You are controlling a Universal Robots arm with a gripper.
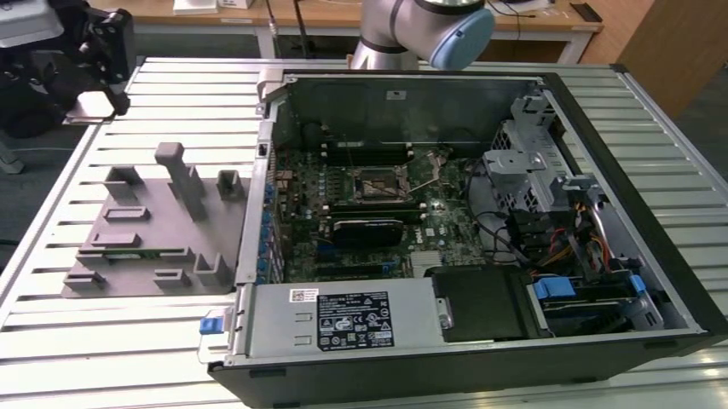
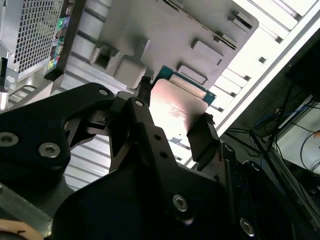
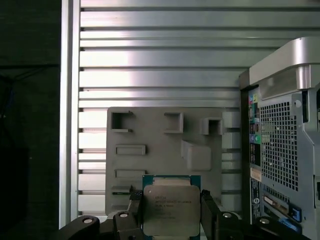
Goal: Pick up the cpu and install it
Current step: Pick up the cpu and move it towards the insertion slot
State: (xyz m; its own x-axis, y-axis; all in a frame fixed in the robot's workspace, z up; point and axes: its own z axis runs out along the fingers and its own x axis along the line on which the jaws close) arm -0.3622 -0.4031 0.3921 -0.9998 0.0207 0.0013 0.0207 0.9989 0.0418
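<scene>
The cpu (image 3: 169,209) is a flat square chip with a silver top and a thin green rim. It sits between the two black fingers (image 3: 134,199) of my gripper (image 3: 171,212), which is shut on it. In the second wrist view the cpu (image 2: 176,105) is again clamped in the gripper (image 2: 174,119). In the exterior view the gripper (image 1: 101,89) hangs high over the table's far corner on the exterior view's left, with a pale edge of the cpu (image 1: 97,105) below it. The black-framed socket (image 1: 376,183) lies on the motherboard inside the open case, well away from the gripper.
A grey moulded fixture plate (image 1: 148,230) with posts and pockets lies on the slatted metal table (image 1: 114,341), and it is below the gripper in the first wrist view (image 3: 165,145). The open computer case (image 1: 637,307) holds a power-supply box (image 1: 341,319), drive cages and cables.
</scene>
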